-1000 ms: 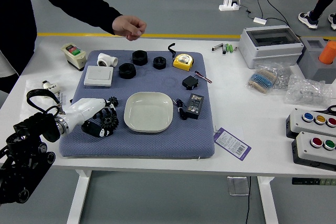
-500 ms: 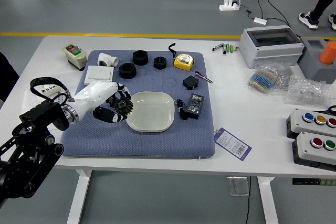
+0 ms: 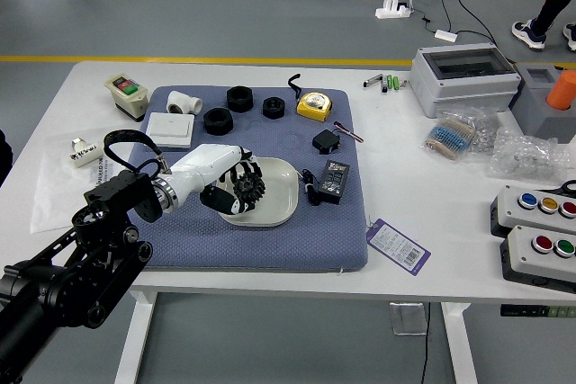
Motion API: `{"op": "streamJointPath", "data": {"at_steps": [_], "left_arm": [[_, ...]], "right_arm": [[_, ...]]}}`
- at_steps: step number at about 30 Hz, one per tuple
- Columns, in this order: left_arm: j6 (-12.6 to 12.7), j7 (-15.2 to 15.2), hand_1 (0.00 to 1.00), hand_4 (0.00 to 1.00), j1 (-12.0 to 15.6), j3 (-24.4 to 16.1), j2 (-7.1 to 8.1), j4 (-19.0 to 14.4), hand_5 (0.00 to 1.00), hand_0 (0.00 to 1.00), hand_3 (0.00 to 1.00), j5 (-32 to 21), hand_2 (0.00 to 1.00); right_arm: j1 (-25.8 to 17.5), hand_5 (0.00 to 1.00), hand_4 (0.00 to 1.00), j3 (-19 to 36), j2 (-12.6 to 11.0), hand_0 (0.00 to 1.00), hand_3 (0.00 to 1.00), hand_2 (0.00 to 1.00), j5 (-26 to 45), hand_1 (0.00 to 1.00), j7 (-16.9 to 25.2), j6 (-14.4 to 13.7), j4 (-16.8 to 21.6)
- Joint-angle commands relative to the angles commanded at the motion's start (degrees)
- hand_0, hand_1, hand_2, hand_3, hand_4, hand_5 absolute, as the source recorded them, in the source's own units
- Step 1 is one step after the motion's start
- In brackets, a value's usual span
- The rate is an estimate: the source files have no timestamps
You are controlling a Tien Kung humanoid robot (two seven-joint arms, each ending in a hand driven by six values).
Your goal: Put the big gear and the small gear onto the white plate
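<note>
My left hand (image 3: 236, 188) is over the left half of the white plate (image 3: 281, 207), its fingers closed around a dark toothed gear (image 3: 249, 186). The gear appears above the plate's surface; whether it touches the plate cannot be told. The hand and gear hide part of the plate's left side. Only one gear can be made out, and its size class is unclear. No right hand shows.
On the blue mat (image 3: 270, 252) are black rings (image 3: 218, 120), a white box (image 3: 169, 130), a yellow tape measure (image 3: 315, 106) and a black adapter (image 3: 334, 183) right of the plate. A purple-edged tag (image 3: 399, 246) lies just right of the mat.
My left hand has carried the gear rightward from the mat's left part to over the plate. The person's arm at the top left has withdrawn, and the plate sits marginally further right.
</note>
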Motion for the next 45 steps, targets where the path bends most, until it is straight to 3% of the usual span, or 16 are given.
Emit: {"op": "streamJointPath", "data": {"at_steps": [2, 3, 14, 15, 20, 21, 25, 26, 27, 31, 33, 34, 40, 45], "left_arm": [[0.1, 0.3, 0.650, 0.984, -0.5, -0.1, -0.62, 1.0, 0.228, 0.497, 0.609, 0.4, 0.713], [0.1, 0.4, 0.767, 0.998, -0.6, -0.2, -0.73, 1.1, 0.309, 0.683, 0.782, 0.5, 0.827], [1.7, 0.7, 0.793, 0.998, -0.6, -1.6, -1.29, 1.1, 0.353, 0.711, 0.809, 0.5, 0.875], [2.3, 0.7, 0.766, 0.998, -0.5, -1.9, -1.14, 0.8, 0.303, 0.692, 0.803, 0.5, 0.845], [4.2, 0.4, 0.766, 0.998, -0.5, -3.1, -0.33, 0.1, 0.303, 0.692, 0.803, 0.5, 0.845], [4.3, 0.1, 0.744, 0.962, -0.5, -3.8, 0.12, 0.1, 0.130, 0.677, 0.783, 0.5, 0.810], [4.3, -0.4, 0.744, 0.962, -0.7, -4.7, 1.27, 0.7, 0.130, 0.677, 0.783, 0.5, 0.810], [4.2, -0.5, 0.744, 0.962, -0.9, -4.7, 1.68, 1.1, 0.130, 0.677, 0.783, 0.5, 0.810], [4.0, -0.5, 0.690, 0.934, -1.0, -4.8, 2.03, 1.6, 0.079, 0.609, 0.722, 0.5, 0.749], [3.8, -0.6, 0.690, 0.934, -1.6, -4.7, 3.12, 4.1, 0.079, 0.609, 0.722, 0.5, 0.749], [4.4, -1.2, 0.690, 0.934, -2.0, -4.8, 3.12, 6.0, 0.079, 0.609, 0.722, 0.5, 0.749], [4.5, -1.4, 0.644, 0.888, -2.1, -4.9, 3.09, 6.6, 0.041, 0.543, 0.683, 0.5, 0.685], [5.8, -2.5, 0.613, 0.865, -2.7, -6.2, 2.54, 10.5, 0.029, 0.515, 0.672, 0.5, 0.659], [8.7, -4.5, 0.613, 0.865, -4.4, -4.5, 2.74, 14.9, 0.029, 0.515, 0.672, 0.5, 0.659]], "right_arm": [[0.1, 0.639, 0.787, -0.1, 0.0, 0.688, 0.564, 0.748, 0.0, 0.705, 0.0, 0.0, 0.0], [0.1, 0.640, 0.788, -0.1, 0.0, 0.688, 0.564, 0.749, 0.0, 0.705, 0.0, 0.0, 0.0], [0.1, 0.640, 0.789, -0.2, -0.1, 0.688, 0.563, 0.749, 0.0, 0.706, 0.0, 0.0, 0.0], [0.1, 0.642, 0.789, -0.2, -0.1, 0.687, 0.564, 0.748, 0.0, 0.706, 0.0, 0.0, 0.0], [0.1, 0.642, 0.789, -0.1, -0.1, 0.687, 0.564, 0.748, 0.0, 0.706, 0.0, 0.0, 0.0], [0.1, 0.643, 0.790, -0.1, -0.1, 0.687, 0.564, 0.748, -0.1, 0.706, 0.0, 0.0, 0.0], [0.0, 0.643, 0.790, -0.1, -0.1, 0.687, 0.564, 0.748, 0.0, 0.706, 0.0, 0.0, 0.0], [0.0, 0.643, 0.790, -0.1, -0.1, 0.687, 0.564, 0.748, 0.0, 0.706, 0.0, 0.0, 0.0], [0.0, 0.642, 0.790, -0.2, -0.1, 0.687, 0.564, 0.748, 0.0, 0.706, 0.0, 0.0, 0.0], [-0.2, 0.642, 0.790, -0.3, 0.0, 0.687, 0.564, 0.748, 0.2, 0.706, 0.0, 0.0, 0.0], [-0.2, 0.642, 0.790, -0.4, 0.0, 0.687, 0.564, 0.748, 0.2, 0.706, -0.1, 0.1, 0.0], [-0.3, 0.643, 0.791, -0.5, 0.0, 0.686, 0.564, 0.749, 0.2, 0.705, -0.1, 0.1, 0.0], [-0.3, 0.643, 0.791, -1.0, 0.0, 0.686, 0.564, 0.749, 0.5, 0.706, -0.1, 0.0, 0.1], [-0.4, 0.643, 0.791, -1.5, -0.1, 0.686, 0.564, 0.749, 0.9, 0.706, 0.0, -0.1, 0.1]]}}
